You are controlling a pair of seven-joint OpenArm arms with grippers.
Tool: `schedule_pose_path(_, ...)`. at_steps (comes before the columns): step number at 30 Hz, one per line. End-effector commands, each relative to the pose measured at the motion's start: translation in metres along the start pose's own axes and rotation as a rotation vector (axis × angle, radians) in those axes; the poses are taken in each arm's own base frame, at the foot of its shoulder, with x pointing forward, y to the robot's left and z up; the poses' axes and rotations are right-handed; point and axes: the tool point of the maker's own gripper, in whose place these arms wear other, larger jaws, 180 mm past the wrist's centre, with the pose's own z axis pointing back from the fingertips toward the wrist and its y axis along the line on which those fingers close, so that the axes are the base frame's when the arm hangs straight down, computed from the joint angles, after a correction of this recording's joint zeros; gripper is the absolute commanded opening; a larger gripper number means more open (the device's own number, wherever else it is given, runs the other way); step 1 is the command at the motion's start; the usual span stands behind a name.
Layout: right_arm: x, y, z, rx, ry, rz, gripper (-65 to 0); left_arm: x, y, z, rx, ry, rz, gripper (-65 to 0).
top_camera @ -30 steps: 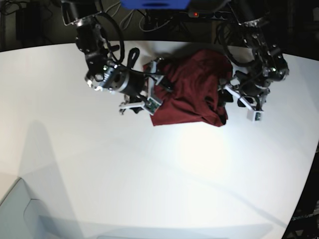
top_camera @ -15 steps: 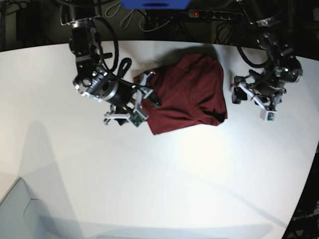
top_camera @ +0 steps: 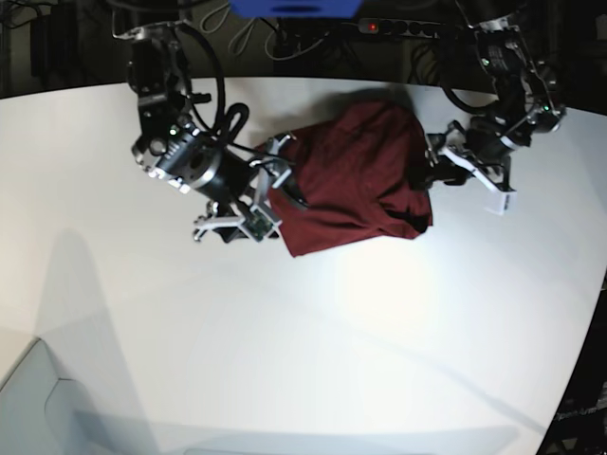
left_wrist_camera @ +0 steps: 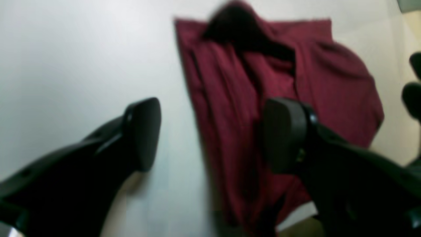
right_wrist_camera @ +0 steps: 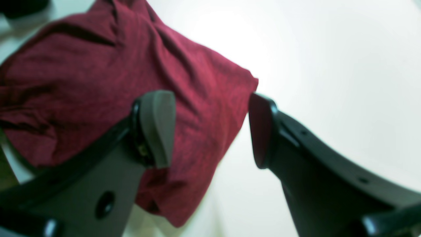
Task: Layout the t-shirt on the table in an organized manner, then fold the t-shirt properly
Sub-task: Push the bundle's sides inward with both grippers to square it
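The maroon t-shirt (top_camera: 356,180) lies bunched in a rough rectangle near the far edge of the white table (top_camera: 332,332). My right gripper (top_camera: 270,190) hangs open at the shirt's left edge. In the right wrist view that gripper (right_wrist_camera: 210,130) has nothing between its fingers, and the t-shirt (right_wrist_camera: 131,75) spreads under its left finger. My left gripper (top_camera: 462,172) stands open over the shirt's right edge. In the left wrist view this gripper (left_wrist_camera: 212,135) straddles the t-shirt's (left_wrist_camera: 250,85) border, and it is empty too.
Beyond the table's curved far edge run dark cables and a power strip (top_camera: 398,27). A blue object (top_camera: 294,8) sits at the top middle. A pale grey box corner (top_camera: 28,408) shows at the lower left.
The right gripper has drawn back toward the left and the left one has risen a little. The shirt has shifted slightly left and lies free.
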Motion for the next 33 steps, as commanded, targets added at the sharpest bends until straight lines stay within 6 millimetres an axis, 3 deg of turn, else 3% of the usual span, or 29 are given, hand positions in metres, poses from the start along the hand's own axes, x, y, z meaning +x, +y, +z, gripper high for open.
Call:
schedule_pose_path(1, 0.017, -0.004, 0.003, -0.009, -0.057, 0.011, -28.6, 0.014, -0.001, 0.003, -0.008, -0.046, -0.009, -17.8)
schedule_pose_path(8, 0.014, -0.003, 0.004, -0.008, -0.049, 0.012, -25.0, -0.004, -0.015, -0.007, -0.039, -0.035, 0.05, -17.8)
schedule_pose_path(15, 0.013, -0.004, 0.005, -0.01, -0.046, 0.012, -25.0, -0.023, -0.01, -0.003, -0.019, -0.004, 0.078, -17.8)
schedule_pose_path(26, 0.006, -0.009, 0.009, -0.034, -0.039, -0.015, -25.0, -0.025, -0.008, -0.004, -0.009, 0.003, 0.079, -17.8)
schedule_pose_path(33, 0.005, -0.009, 0.009, -0.033, -0.035, -0.016, -25.0, -0.041, -0.019, -0.024, 0.051, 0.068, 0.049, -17.8)
